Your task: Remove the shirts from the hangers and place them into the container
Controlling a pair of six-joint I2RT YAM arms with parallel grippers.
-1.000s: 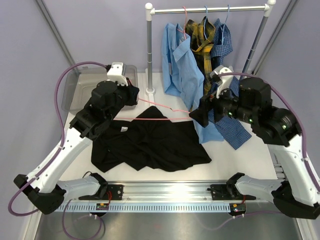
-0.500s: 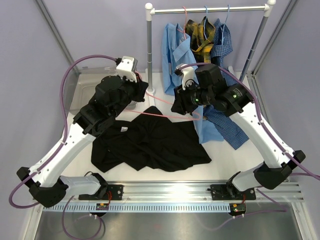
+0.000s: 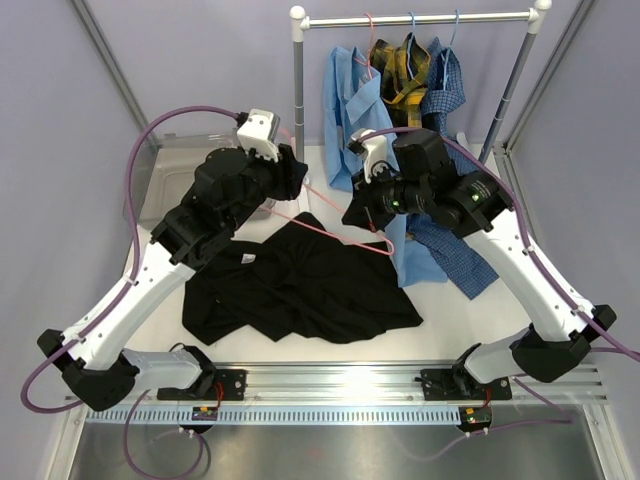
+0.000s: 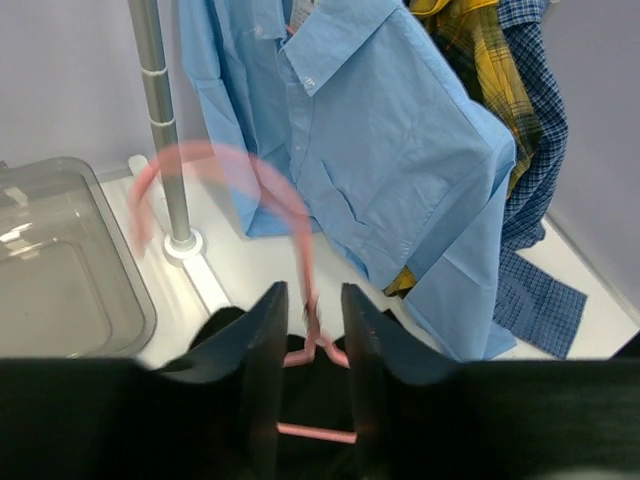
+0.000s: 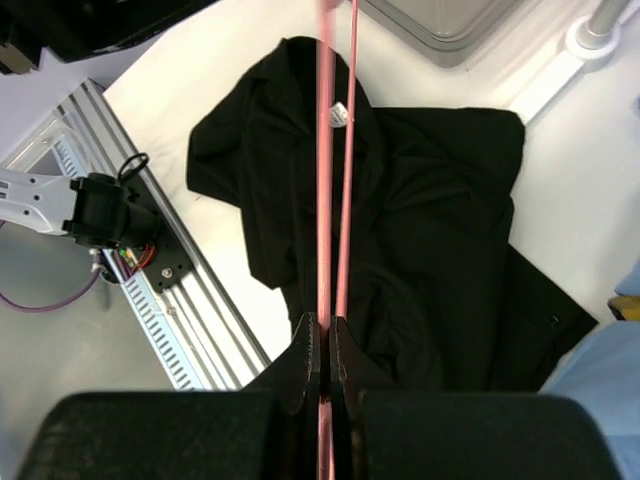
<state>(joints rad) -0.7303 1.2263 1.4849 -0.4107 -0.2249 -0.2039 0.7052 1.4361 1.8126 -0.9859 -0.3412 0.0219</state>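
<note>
White table (image 3: pixel 470 315) carries the whole setup. Silver rail (image 3: pixel 420 18) spans the back with three shirts hung on it: light blue shirt (image 3: pixel 350 130) on the left, yellow-and-black plaid shirt (image 3: pixel 400 70) in the middle, dark blue check shirt (image 3: pixel 447 85) on the right, its tail trailing down onto the table.

Black shirt (image 3: pixel 300 290) lies crumpled on the table in front of the rail, off its hanger and outside the container. Container (image 4: pixel 60 270) sits at the back left, just beside the rail's left post.

Pink hanger (image 3: pixel 335 232) is held above the black shirt's collar end, between the two arms; contact with the shirt can't be told.

Right gripper (image 5: pixel 322 322) is clamped on the hanger wire, fingers pressed together on it. Left gripper (image 4: pixel 312 295) has its jaws apart; the hanger neck sits in the gap, unpinched, and its hook is motion-blurred.
</note>
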